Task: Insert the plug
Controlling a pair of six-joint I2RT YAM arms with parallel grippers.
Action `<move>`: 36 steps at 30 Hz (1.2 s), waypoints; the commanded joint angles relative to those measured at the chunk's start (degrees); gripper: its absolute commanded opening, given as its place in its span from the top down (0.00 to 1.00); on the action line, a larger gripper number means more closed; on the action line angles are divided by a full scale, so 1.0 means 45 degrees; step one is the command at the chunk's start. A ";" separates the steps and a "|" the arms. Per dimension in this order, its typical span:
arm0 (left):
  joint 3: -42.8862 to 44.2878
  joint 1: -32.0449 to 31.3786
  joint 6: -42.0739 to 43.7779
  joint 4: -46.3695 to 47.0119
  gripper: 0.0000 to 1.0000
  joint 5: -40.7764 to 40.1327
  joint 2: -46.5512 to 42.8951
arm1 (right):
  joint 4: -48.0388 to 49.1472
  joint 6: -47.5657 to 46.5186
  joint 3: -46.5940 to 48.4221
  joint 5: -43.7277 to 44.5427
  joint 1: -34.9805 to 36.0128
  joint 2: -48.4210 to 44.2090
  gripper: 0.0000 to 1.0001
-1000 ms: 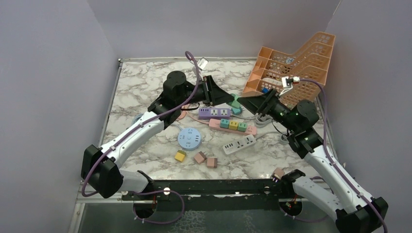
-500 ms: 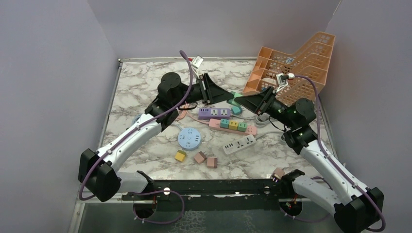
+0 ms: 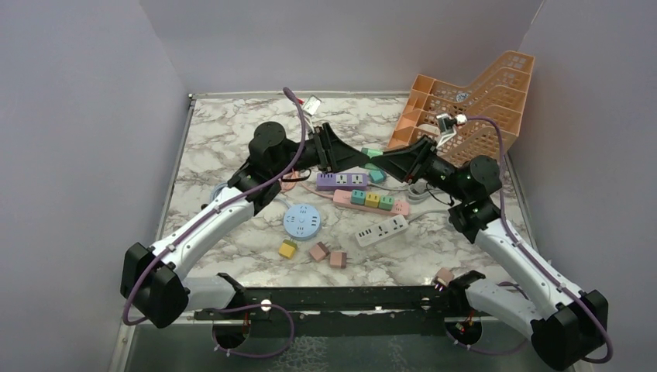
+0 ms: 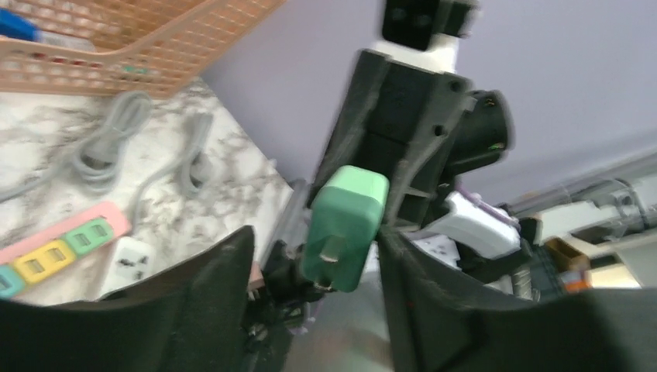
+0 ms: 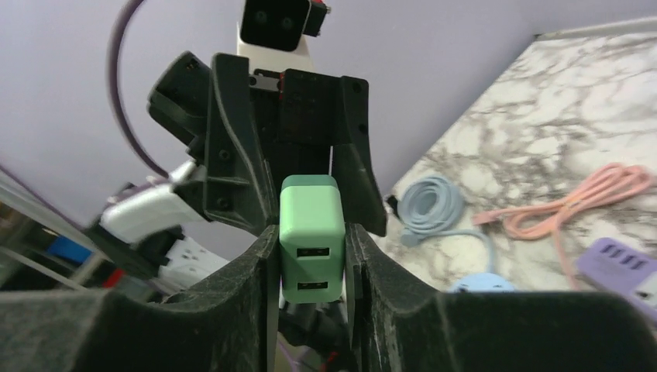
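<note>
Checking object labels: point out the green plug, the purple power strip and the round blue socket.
green plug point(image 5: 311, 225): right wrist view, its face above the USB ports.
purple power strip point(image 3: 342, 180): top view, middle of its top.
round blue socket point(image 3: 302, 220): top view, disc centre.

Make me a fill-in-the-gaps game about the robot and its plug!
1. The right tool is shut on a plug coloured ____.
2. The left tool does not touch the plug, so it is ____.
3. The round power strip is coloured ____.
4. The pink power strip has ____ coloured sockets.
Missing words: green, open, blue, three.
</note>
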 commanded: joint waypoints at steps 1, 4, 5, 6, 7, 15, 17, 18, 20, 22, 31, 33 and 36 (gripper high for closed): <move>-0.0036 0.0005 0.2378 -0.2426 0.33 -0.1100 -0.0339 | -0.3022 -0.5386 0.1549 -0.0309 0.0095 -0.0339 0.99; 0.0085 0.0060 0.3901 -0.4276 0.26 -0.2268 -0.0555 | -0.6408 -0.9003 0.2696 0.0688 0.0095 -0.0163 0.99; 0.0112 0.0083 0.4393 -0.4879 0.25 -0.2798 -0.0662 | -0.7303 -1.0332 0.3103 0.0875 0.0095 -0.0066 0.99; 0.0120 0.0122 0.4833 -0.5472 0.24 -0.3364 -0.0765 | -0.8128 -1.1297 0.3412 0.1145 0.0095 0.0002 0.99; 0.0102 0.0149 0.5278 -0.6059 0.24 -0.3999 -0.0876 | -0.9229 -1.2125 0.3845 0.1575 0.0095 0.0106 0.99; -0.1019 0.0405 0.7127 -0.8525 0.23 -0.7912 -0.1997 | -1.4479 -1.7151 0.5629 0.4767 0.0095 0.1650 0.99; -0.1327 0.0446 0.7160 -0.8551 0.23 -0.8009 -0.2242 | -1.5616 -1.8256 0.5670 0.4383 0.0095 0.1949 0.99; -0.1444 0.0448 0.7132 -0.8536 0.23 -0.7995 -0.2315 | -1.6157 -1.8801 0.5716 0.4216 0.0095 0.2104 0.99; -0.1619 0.0463 0.7067 -0.8531 0.23 -0.7955 -0.2344 | -1.6843 -1.9283 0.5732 0.4330 0.0095 0.2398 0.99; -0.1664 0.0469 0.7044 -0.8539 0.23 -0.7843 -0.2234 | -1.7462 -1.9727 0.5742 0.4435 0.0104 0.2637 0.99; -0.1477 0.0618 0.6817 -0.8586 0.23 -0.7790 -0.1812 | -1.8989 -2.0954 0.5660 0.5147 0.0095 0.3980 0.99; -0.1545 0.0643 0.6736 -0.8614 0.23 -0.7895 -0.1812 | -1.8885 -2.1080 0.5440 0.5382 0.0095 0.4191 0.99; -0.1729 0.0680 0.6654 -0.8596 0.23 -0.7957 -0.1812 | -1.8561 -2.1316 0.5240 0.5563 0.0095 0.4510 0.99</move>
